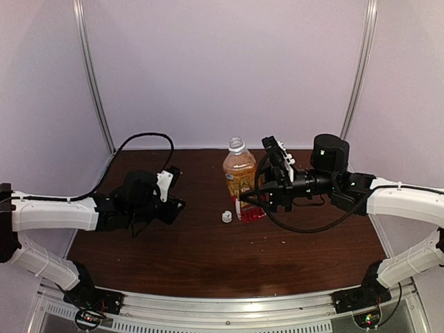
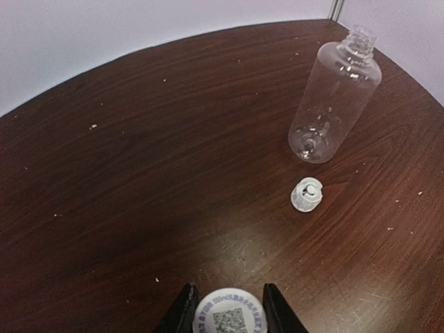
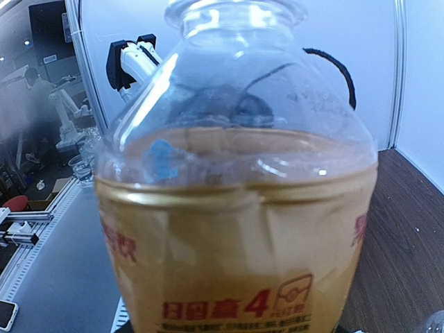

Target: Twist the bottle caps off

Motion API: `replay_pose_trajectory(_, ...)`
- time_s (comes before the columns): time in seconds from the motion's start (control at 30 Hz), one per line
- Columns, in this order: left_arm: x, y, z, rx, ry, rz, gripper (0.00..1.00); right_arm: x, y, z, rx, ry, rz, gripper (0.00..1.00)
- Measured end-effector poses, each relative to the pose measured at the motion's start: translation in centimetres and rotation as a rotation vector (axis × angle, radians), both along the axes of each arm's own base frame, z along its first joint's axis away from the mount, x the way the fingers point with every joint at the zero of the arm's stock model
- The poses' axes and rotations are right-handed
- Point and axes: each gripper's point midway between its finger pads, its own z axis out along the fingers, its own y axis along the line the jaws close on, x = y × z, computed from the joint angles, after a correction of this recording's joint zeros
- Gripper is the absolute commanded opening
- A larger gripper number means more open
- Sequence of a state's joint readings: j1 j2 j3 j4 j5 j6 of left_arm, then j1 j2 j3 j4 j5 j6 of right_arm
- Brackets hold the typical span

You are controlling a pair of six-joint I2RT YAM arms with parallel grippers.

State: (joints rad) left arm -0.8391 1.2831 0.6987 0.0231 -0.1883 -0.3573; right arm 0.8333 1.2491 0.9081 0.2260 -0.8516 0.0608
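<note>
The amber bottle [image 1: 239, 172] with a red label is held upright above the table's middle, its neck bare, and it fills the right wrist view [image 3: 236, 229]. My right gripper [image 1: 251, 202] is shut on its lower body; its fingers are hidden in the right wrist view. A white bottle cap [image 1: 226, 216] lies loose on the table just left of it. My left gripper [image 1: 173, 205] hovers low at the left, shut on a second white cap [image 2: 230, 316] with a printed code on top, held between its black fingertips [image 2: 186, 305]. A clear bottle [image 2: 336, 97], uncapped, shows near the loose cap [image 2: 306, 194].
The dark wooden table [image 1: 208, 257] has white walls behind it and metal posts [image 1: 94, 76] at the back corners. A black cable [image 1: 142, 139] loops over the left arm, another [image 1: 305, 225] hangs under the right wrist. Small white crumbs dot the wood.
</note>
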Motion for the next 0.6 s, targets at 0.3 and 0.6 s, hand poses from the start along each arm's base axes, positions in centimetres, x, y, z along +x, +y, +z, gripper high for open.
replay_pose_trajectory(0.3,0.7,1.8,-7.7,0.091,0.097,0.065,0.31,0.3,0.0,0.0,0.001,0.014,-0.021,0.3)
replay_pose_trajectory(0.6,1.6,2.3,-10.2,0.111,0.12,0.093,0.31,0.4,0.0,-0.5,-0.006,0.02,-0.026,0.3)
